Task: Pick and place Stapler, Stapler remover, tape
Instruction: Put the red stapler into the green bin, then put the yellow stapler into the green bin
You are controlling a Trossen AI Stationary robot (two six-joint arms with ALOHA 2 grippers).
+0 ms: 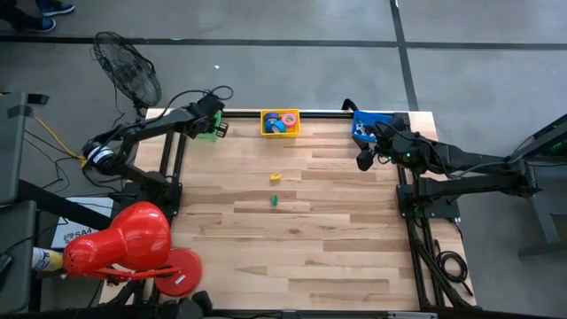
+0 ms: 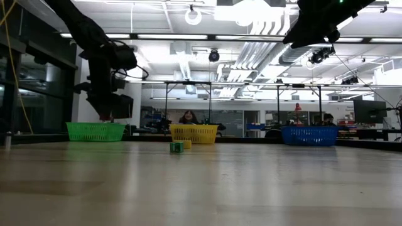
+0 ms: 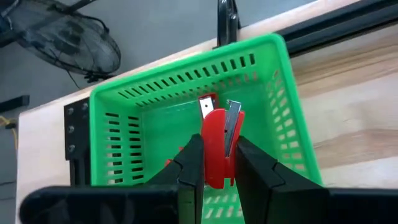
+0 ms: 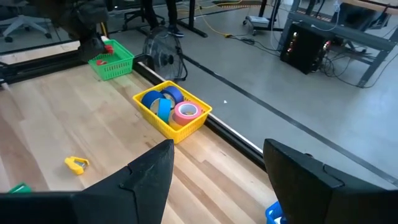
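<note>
My left gripper (image 3: 214, 152) is at the table's far left corner (image 1: 211, 122), over the green basket (image 3: 118, 124), and it is shut on a red stapler (image 3: 219, 124) with metal parts. In the low view it hangs just above that basket's rim (image 2: 95, 130). My right gripper (image 4: 217, 149) is open and hovers near the blue basket (image 1: 368, 127), touching nothing (image 1: 364, 160). Several tape rolls (image 4: 169, 104), blue and pink, lie in the yellow basket (image 1: 280, 123). A small yellow claw-shaped piece (image 4: 76, 164), perhaps the stapler remover, lies flat on the table (image 1: 275, 178). My left gripper pinches the red stapler between its two fingers (image 3: 191, 163), on the stapler's two sides near one end (image 3: 214, 174). The fingers come from above, pointing down, and lie along the stapler. Its other end, with the metal parts (image 3: 231, 121), points down into the green basket.
A small green piece (image 1: 275, 201) lies on the table's middle, nearer than the yellow one. Bits of another red thing (image 3: 169, 162) show on the green basket's floor. A fan (image 1: 128, 66) stands beyond the far left corner. A red lamp-like object (image 1: 124, 244) sits at the near left.
</note>
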